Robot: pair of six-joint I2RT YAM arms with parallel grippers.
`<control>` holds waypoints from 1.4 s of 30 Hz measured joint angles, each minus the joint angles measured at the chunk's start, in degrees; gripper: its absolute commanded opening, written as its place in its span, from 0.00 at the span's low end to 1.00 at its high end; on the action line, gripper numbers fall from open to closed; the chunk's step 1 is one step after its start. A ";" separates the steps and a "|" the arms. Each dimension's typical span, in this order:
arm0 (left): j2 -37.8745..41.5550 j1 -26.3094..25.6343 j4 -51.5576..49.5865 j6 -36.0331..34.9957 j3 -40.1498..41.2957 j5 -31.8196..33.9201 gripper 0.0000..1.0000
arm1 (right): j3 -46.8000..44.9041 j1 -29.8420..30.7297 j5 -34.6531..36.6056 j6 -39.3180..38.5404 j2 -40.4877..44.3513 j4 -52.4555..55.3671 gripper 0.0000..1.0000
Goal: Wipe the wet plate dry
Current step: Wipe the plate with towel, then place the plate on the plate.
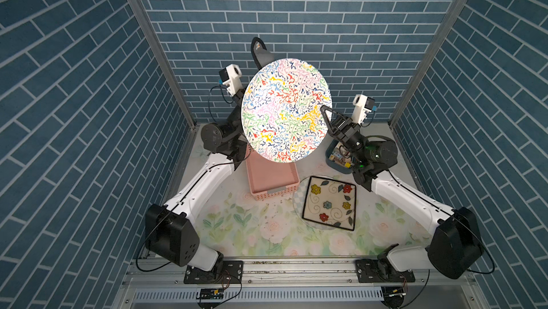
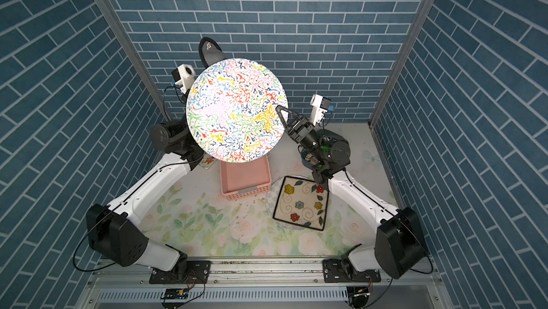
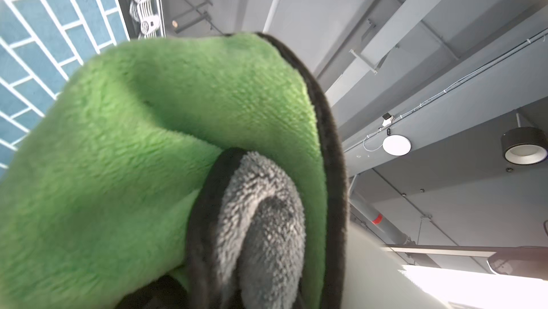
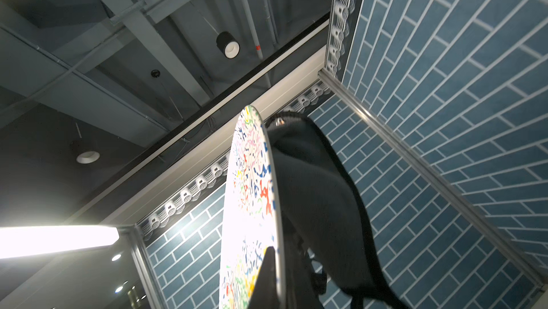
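Count: one round plate with multicoloured squiggles, one cloth, one pink basket, one blue-grey bin, one square flowered plate and one round chequered plate.

Task item: the round plate is held in the air over the far middle of the worktop, above the basket. It stands tilted on edge, with its patterned face showing in both top views.

Right gripper: clamped on the plate's right rim. The right wrist view shows one finger lying over the patterned face.

Left gripper: hidden behind the plate and under the cloth. It is closed, with the cloth bunched around it. The cloth is green on one side, grey on the other and has black trim. It rises behind the plate's back face.

Containers: the raised plate hides only the far part of the basket's interior. The bin sits at the far right edge under the right arm and holds small yellow and mixed-colour items that cannot be identified.

Stack: the square plate lies on the chequered plate, right of centre.

Writing: there is one small tag on the cloth, and it is illegible.
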State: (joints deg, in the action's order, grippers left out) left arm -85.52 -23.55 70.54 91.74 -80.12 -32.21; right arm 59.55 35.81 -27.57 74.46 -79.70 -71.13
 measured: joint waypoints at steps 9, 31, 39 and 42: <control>5.88 -11.54 -10.54 -12.85 9.60 3.82 0.00 | 7.34 -0.13 -3.21 -2.60 -2.82 -2.10 0.00; 31.58 -12.96 -79.34 -63.67 1.40 47.36 0.00 | -14.78 -21.75 7.93 -9.90 21.00 29.81 0.00; 30.69 -12.13 -88.35 -70.20 6.51 60.67 0.00 | -27.39 -21.75 14.25 -19.19 36.96 55.36 0.00; 27.85 -8.22 -90.75 -70.34 7.32 58.31 0.00 | -32.94 -21.75 14.62 -20.20 40.92 61.05 0.00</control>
State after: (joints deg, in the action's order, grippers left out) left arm -57.67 -31.77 -20.21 21.41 -72.79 26.11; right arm 26.61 14.06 -12.95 54.26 -38.79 -10.09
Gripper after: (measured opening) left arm 0.118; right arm 0.086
